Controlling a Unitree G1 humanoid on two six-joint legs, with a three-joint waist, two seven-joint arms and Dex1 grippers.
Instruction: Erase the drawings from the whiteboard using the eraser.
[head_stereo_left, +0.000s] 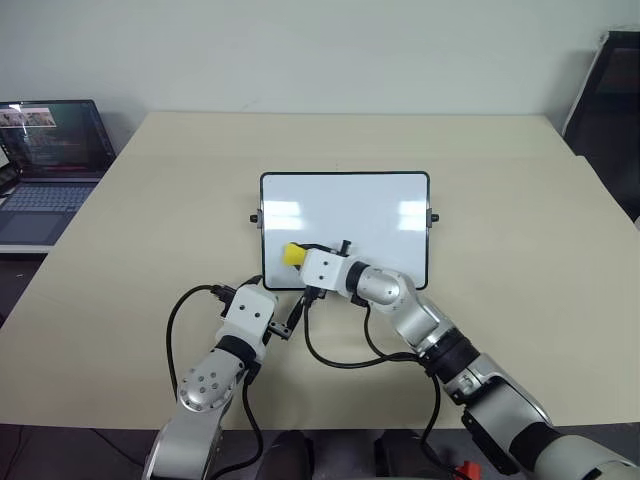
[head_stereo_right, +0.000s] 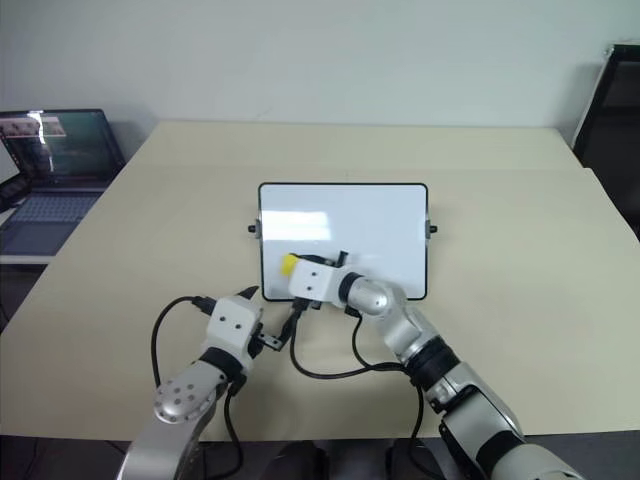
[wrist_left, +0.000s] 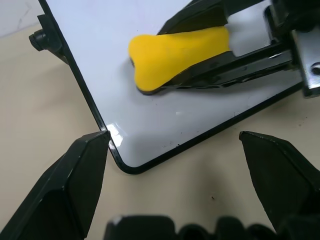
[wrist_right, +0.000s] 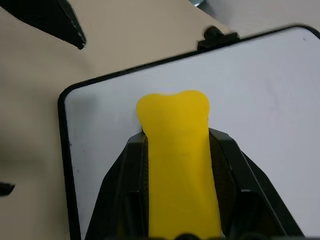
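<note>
The whiteboard (head_stereo_left: 345, 215) lies flat in the middle of the table, and its visible surface looks plain white. The drawings are out of view. A yellow eraser (head_stereo_left: 292, 255) rests on the board's near left part, dark underside down. My right gripper (wrist_right: 179, 136) is shut on the eraser, one black finger along each long side. Just off the board's near left corner, my left gripper (wrist_left: 173, 137) hangs open over the table with nothing between its fingers.
The beige table (head_stereo_left: 520, 220) stretches wide around the board. An open laptop (head_stereo_left: 50, 160) sits on a lower surface at the far left. A dark framed object (head_stereo_left: 612, 110) stands past the table's far right corner. Black cables (head_stereo_left: 335, 355) loop between my arms.
</note>
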